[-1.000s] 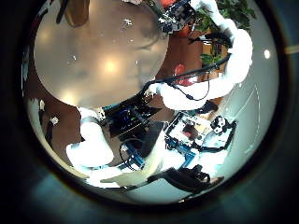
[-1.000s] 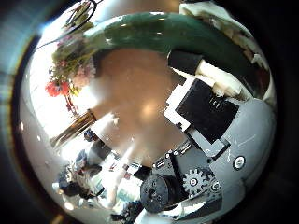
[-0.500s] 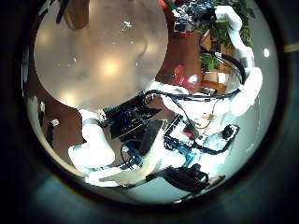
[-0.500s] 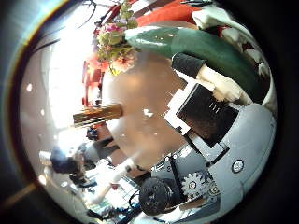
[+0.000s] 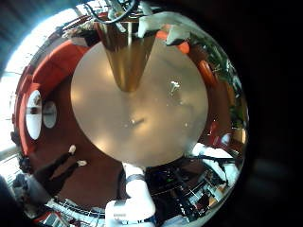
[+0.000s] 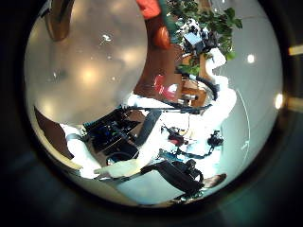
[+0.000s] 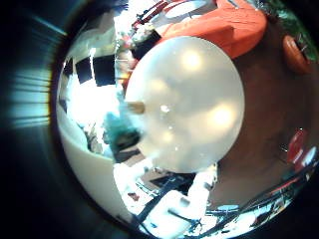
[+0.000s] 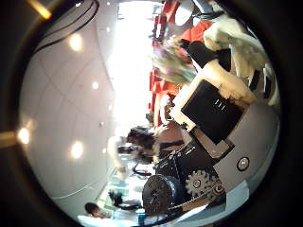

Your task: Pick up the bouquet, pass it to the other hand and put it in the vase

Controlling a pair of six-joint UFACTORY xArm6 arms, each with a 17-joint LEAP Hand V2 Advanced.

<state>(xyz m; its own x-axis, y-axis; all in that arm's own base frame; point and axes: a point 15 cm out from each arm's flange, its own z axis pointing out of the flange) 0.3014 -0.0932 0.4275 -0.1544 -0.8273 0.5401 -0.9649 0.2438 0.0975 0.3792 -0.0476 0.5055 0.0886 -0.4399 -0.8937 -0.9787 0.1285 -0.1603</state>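
Tabletop (image 5: 156, 118), round and smooth, glossy enough to throw back the ceiling lamps as soft blotches, bare but for a few small specks. Reading that disc as a dial with the robot's side at six o'clock: vase (image 5: 128, 52) standing upright near the middle, just toward twelve, tall and narrow, with a metallic sheen and straight sides widening slightly toward the mouth; nothing in it. Seen from the left palm's thumb side, right arm (image 6: 223, 102) of smooth white shells, raised high and well off the table edge, roughly past three o'clock. Bouquet (image 8: 173, 57) up there with it, close against the right hand (image 8: 216, 113): a loose, soft cluster of small blossoms and leaves, blurred, well apart from the vase and clear of the table. Fingers (image 8: 235, 38) of that hand, blocky black and white segments, bent inward and closed over the bouquet's lower part, with the blossoms sticking out just beyond them; stem itself hidden beneath. From the little-finger side, a blurred green part of the bouquet close to the palm, in front of the round table. Left hand over the table near the vase; whether spread or closed, cannot tell.
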